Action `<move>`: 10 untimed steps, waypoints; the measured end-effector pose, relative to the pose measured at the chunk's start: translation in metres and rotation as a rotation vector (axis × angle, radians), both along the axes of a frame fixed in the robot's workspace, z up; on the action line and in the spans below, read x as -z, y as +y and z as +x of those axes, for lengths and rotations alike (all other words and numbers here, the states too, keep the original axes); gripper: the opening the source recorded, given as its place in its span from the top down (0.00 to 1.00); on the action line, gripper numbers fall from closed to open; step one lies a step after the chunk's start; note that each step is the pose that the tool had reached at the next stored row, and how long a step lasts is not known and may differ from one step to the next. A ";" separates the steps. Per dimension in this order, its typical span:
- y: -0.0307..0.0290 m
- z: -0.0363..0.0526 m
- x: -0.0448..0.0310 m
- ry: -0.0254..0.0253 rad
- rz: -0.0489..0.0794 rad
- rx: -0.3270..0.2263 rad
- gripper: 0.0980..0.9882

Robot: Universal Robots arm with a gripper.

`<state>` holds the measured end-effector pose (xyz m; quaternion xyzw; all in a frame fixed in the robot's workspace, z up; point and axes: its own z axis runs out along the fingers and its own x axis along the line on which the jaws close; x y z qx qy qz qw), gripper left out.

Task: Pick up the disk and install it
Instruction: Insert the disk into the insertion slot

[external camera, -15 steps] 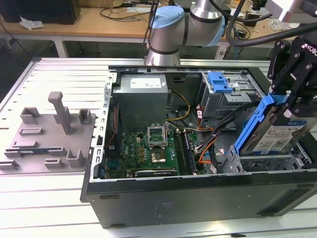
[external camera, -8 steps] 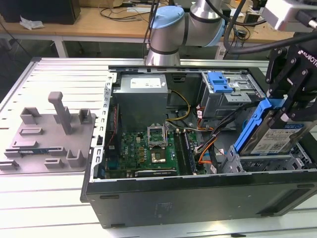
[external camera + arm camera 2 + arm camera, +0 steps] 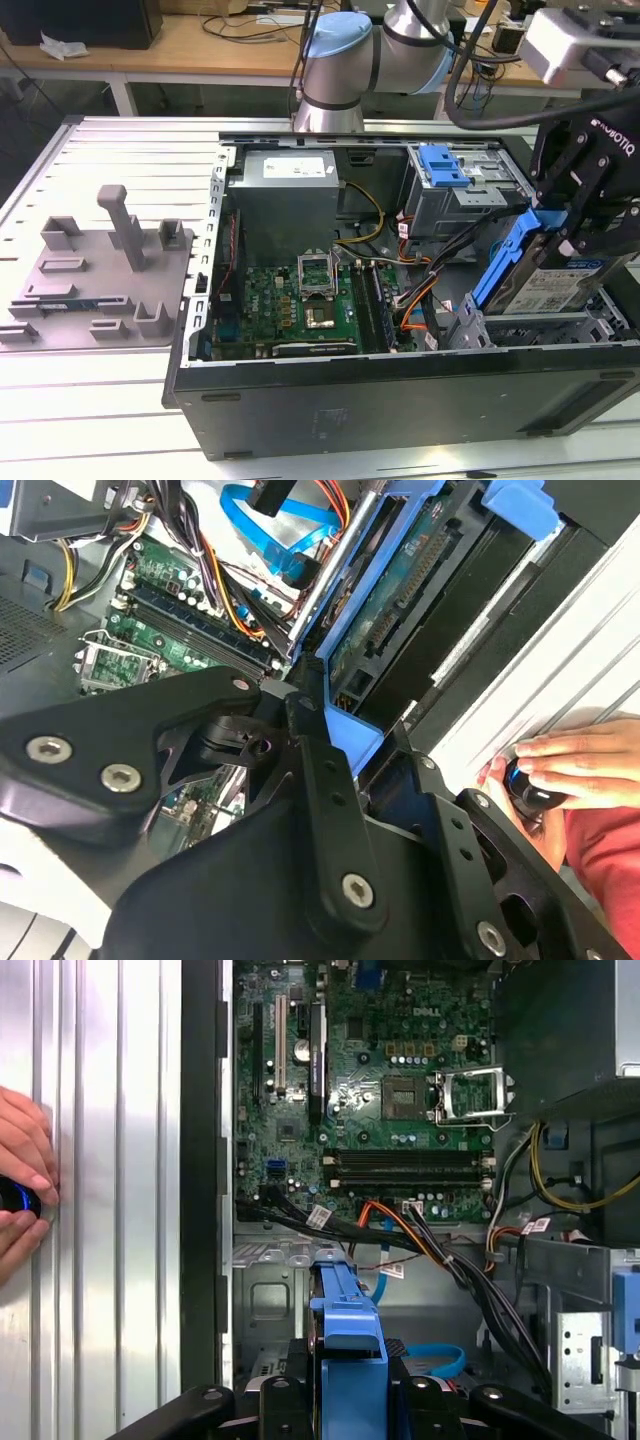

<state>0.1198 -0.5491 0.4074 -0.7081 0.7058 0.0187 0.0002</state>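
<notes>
Exterior view: tool [image 3: 572,232] clamped on disk [image 3: 552,290] over PC case [image 3: 400,405]; ribbed metal table [image 3: 120,150], wood desk [image 3: 200,45] behind.

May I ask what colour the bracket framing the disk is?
Bright blue; the bracket shows best in the exterior view.
</notes>
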 end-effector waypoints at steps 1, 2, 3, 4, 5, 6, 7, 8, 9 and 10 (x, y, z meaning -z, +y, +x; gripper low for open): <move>0.0000 0.0000 0.0016 0.0000 0.000 0.000 0.70; 0.0000 -0.0001 0.0040 0.0000 0.000 0.000 0.70; 0.0000 -0.0002 0.0055 0.0001 0.000 0.000 0.70; 0.0000 -0.0003 0.0067 0.0001 0.000 0.000 0.70; 0.0000 -0.0003 0.0079 0.0001 0.000 0.000 0.70; 0.0001 -0.0003 0.0088 0.0001 0.000 0.000 0.70; 0.0000 -0.0004 0.0103 0.0000 0.000 0.000 0.69; 0.0000 -0.0005 0.0118 0.0001 0.000 0.000 0.55; 0.0000 -0.0005 0.0119 0.0001 0.000 0.000 0.55; 0.0000 -0.0005 0.0120 0.0000 0.000 0.000 0.55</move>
